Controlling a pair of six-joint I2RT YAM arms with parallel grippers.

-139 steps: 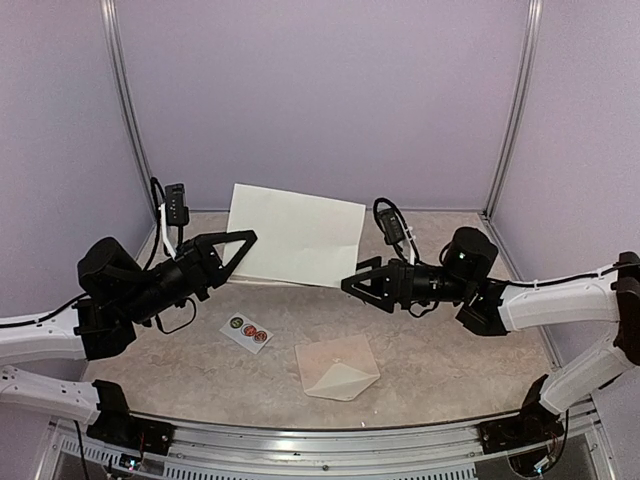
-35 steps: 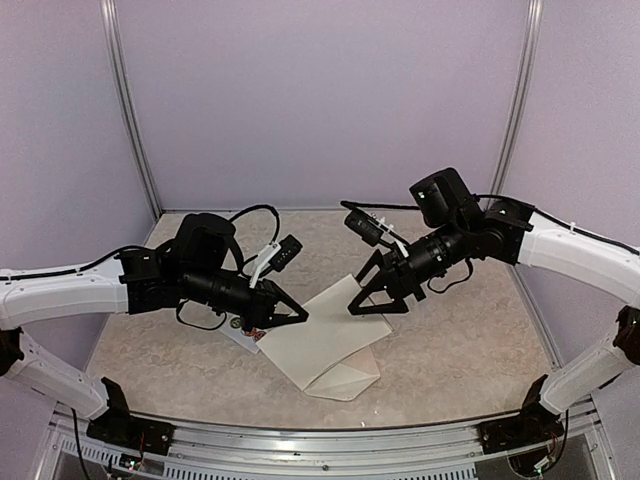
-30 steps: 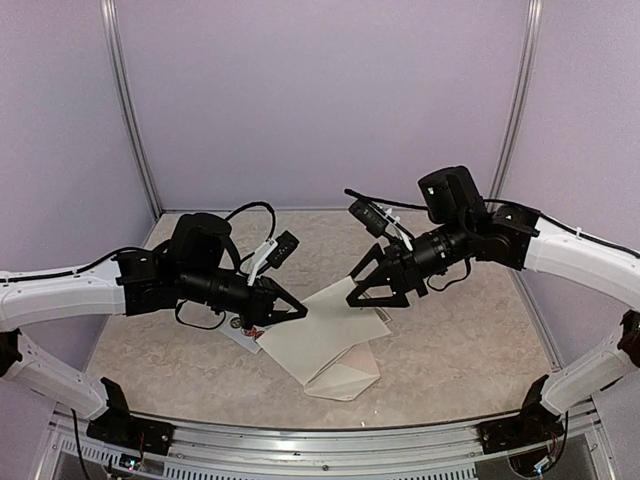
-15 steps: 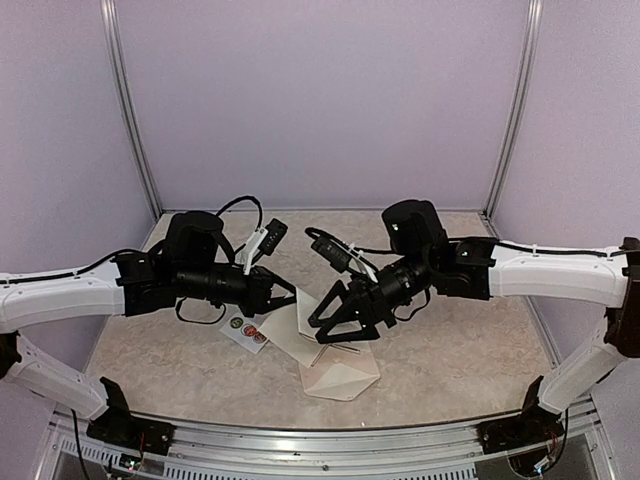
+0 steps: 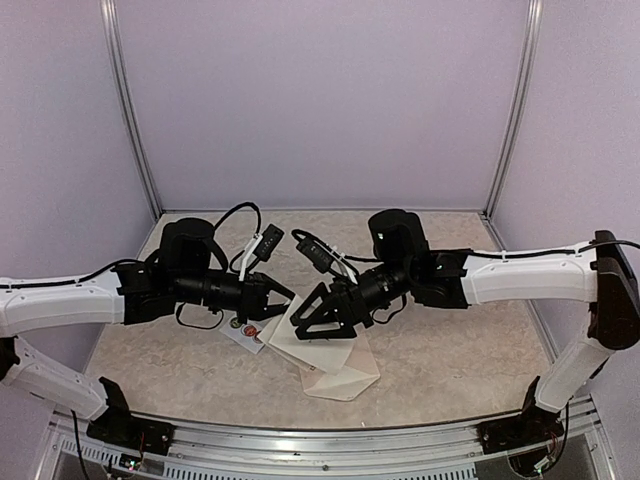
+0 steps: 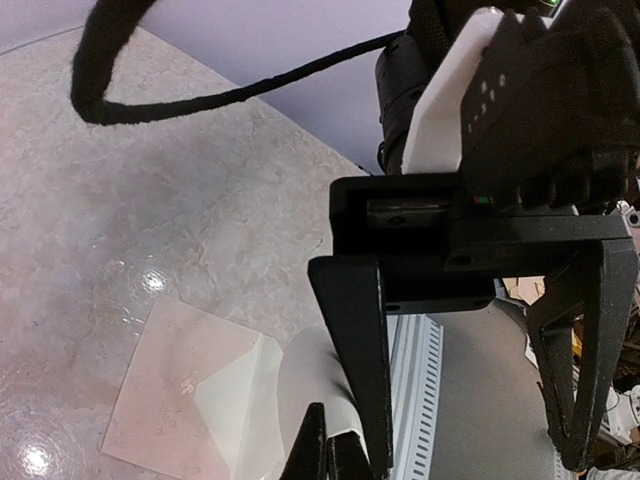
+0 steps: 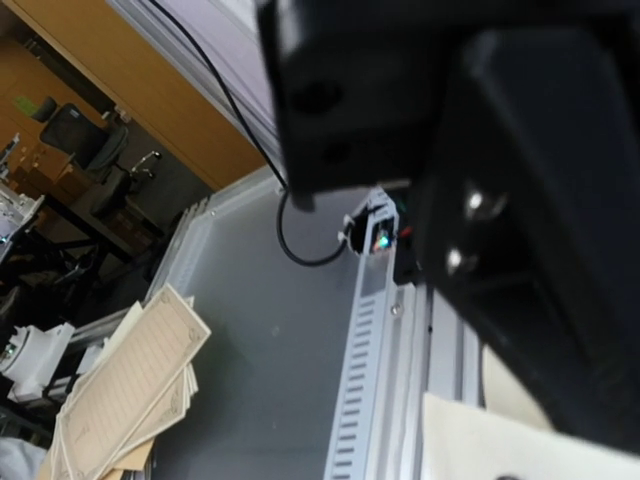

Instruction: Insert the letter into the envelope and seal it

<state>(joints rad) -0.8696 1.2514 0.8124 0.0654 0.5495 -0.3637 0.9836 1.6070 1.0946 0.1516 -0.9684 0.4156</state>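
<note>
**Left gripper pinches the letter above the envelope; right gripper stands open beside it**

The left gripper (image 5: 284, 297) is closed tight, and the left wrist view shows its two fingertips (image 6: 325, 455) meeting on an edge of the thin rectangular paper letter (image 5: 300, 350), whose plain white back faces up. The sheet is lifted at that pinched edge and slopes down and away from it. From above, its lower part lies over the far left part of the small pale cream-pink paper envelope (image 5: 345, 380).

The envelope lies flat on the beige marble-patterned table (image 5: 450, 340), near the front edge. In the left wrist view a paler triangular area shows on it (image 6: 190, 400), just beside the hanging sheet (image 6: 310, 390).

The right gripper (image 5: 312, 331) reaches in from the right, its black fingers spread wide over the letter and nothing caught between them. The left wrist view shows the same wide gap (image 6: 470, 460). Whether a finger touches the paper I cannot tell.

A small white strip of round stickers (image 5: 243, 334) lies on the table under the left gripper, just left of the letter.
</note>
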